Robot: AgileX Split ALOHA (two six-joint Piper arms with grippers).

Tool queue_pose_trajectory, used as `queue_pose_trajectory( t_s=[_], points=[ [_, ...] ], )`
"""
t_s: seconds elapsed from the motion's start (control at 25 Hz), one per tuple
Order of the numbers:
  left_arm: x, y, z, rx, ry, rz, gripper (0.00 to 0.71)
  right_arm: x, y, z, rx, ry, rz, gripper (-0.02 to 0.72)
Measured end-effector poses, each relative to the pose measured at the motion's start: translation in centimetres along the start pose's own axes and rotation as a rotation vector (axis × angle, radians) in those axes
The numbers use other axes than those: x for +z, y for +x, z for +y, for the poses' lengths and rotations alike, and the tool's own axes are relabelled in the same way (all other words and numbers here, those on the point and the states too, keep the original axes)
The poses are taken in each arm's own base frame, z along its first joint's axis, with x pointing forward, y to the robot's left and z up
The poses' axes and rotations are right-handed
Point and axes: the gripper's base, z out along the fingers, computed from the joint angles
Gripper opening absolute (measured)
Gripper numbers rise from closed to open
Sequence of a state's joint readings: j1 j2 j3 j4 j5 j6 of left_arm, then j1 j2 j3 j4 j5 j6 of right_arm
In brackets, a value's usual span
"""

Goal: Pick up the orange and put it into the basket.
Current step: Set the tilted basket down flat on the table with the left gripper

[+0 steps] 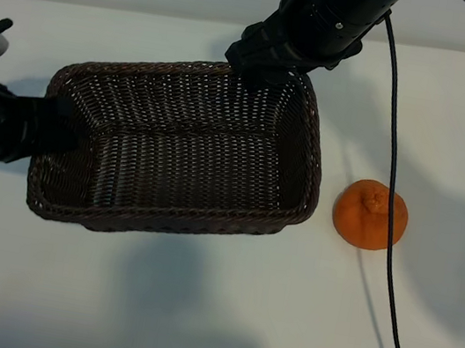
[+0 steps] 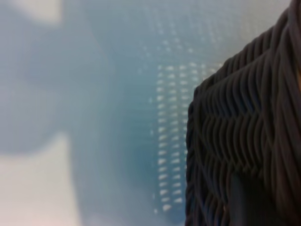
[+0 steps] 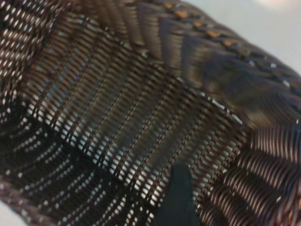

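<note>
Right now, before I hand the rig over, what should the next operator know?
Left gripper: at the basket's left end; grip not visible.
Right gripper: open, holding nothing, over the basket's far rim.
Orange: on the table to the right of the basket, outside it and apart from it; a black cable crosses in front of it.
Done: nothing; the basket is empty.
Left: grasp the orange, lift it, release it in the basket.

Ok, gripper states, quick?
Left gripper: apparently closed on the end wall of the dark-brown woven wicker basket.
Right gripper: open, at the basket's far rim, holding nothing.
</note>
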State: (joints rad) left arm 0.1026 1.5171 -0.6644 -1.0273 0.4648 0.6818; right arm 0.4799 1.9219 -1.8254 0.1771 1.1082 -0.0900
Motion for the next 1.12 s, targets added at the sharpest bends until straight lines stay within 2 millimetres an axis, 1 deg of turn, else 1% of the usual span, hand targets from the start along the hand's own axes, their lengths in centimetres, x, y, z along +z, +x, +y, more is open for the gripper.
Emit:
queue_pose_trajectory(
  t_s=[0.4, 0.6, 0.76, 0.88, 1.12],
  points=[
    [2.8, -3.5, 0.0, 0.068, 0.005, 0.061, 0.154, 0.0, 0.0, 0.0, 0.0, 0.0, 0.0, 0.595],
    [3.7, -4.6, 0.0, 0.067, 0.006, 0.059, 0.154, 0.0, 0.0, 0.0, 0.0, 0.0, 0.0, 0.595],
    [4.3, -5.0, 0.1, 0.064, 0.007, 0.065, 0.154, 0.0, 0.0, 0.0, 0.0, 0.0, 0.0, 0.595],
    [4.9, -5.0, 0.4, 0.058, 0.003, 0.082, 0.153, 0.0, 0.0, 0.0, 0.0, 0.0, -0.001, 0.595],
    [5.2, -5.0, 0.5, 0.056, 0.003, 0.089, 0.153, 0.0, -0.1, 0.0, 0.0, 0.001, -0.008, 0.595]
  ],
)
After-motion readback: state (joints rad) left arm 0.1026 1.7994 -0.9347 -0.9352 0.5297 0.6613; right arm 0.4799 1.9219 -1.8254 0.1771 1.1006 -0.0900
